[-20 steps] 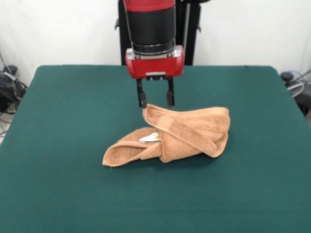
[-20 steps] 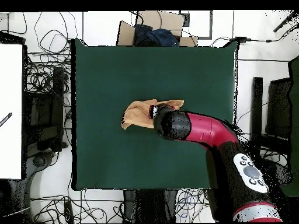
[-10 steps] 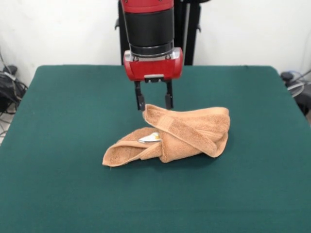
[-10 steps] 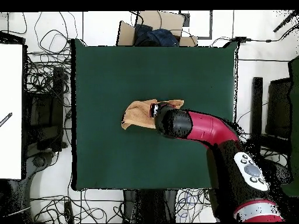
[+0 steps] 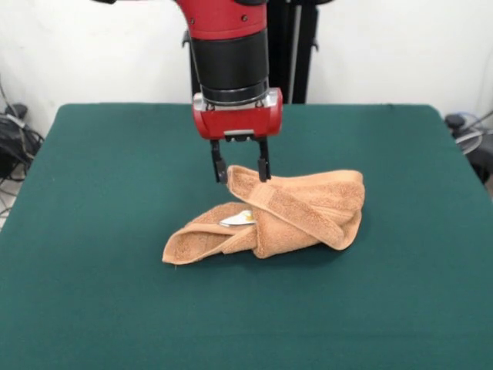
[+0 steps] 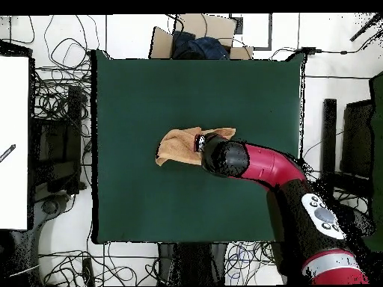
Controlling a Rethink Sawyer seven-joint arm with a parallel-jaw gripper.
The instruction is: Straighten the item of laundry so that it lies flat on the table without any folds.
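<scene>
front view
gripper (image 5: 240,171): hangs from the red and black arm (image 5: 229,62), pointing straight down. Two dark fingers (image 5: 218,166) spread apart, nothing between them. Tips straddle the upper left end of the towel's raised fold; contact with the cloth unclear.
towel (image 5: 285,212): light orange-tan terry, bunched and folded over itself near the table's centre, slightly toward the right edge. Not flat. A thick band of cloth runs diagonally from under the gripper down to the right; a rounded loop sits at the right end; a flatter lobe trails toward the front left.
tag (image 5: 237,220): small, white, in the crease where the left lobe meets the diagonal fold.
table (image 5: 92,231): dark green cloth top, bare apart from the towel.
surroundings: white wall behind; cables (image 5: 14,135) off the left edge, more off the right edge.

overhead view
arm (image 6: 262,166): red, comes in from the lower right, its black end (image 6: 222,158) over the towel's right part. Gripper hidden under it; finger state cannot be told from here.
towel (image 6: 178,146): crumpled patch around the table's middle, well clear of all four edges; left part visible, right part covered by the arm.
table (image 6: 135,97): green rectangle, bare around the towel.
around table: tangled cables (image 6: 63,97) on the floor to the left, a white panel (image 6: 13,142) at the far left, a cardboard box (image 6: 198,37) past the top edge.
</scene>
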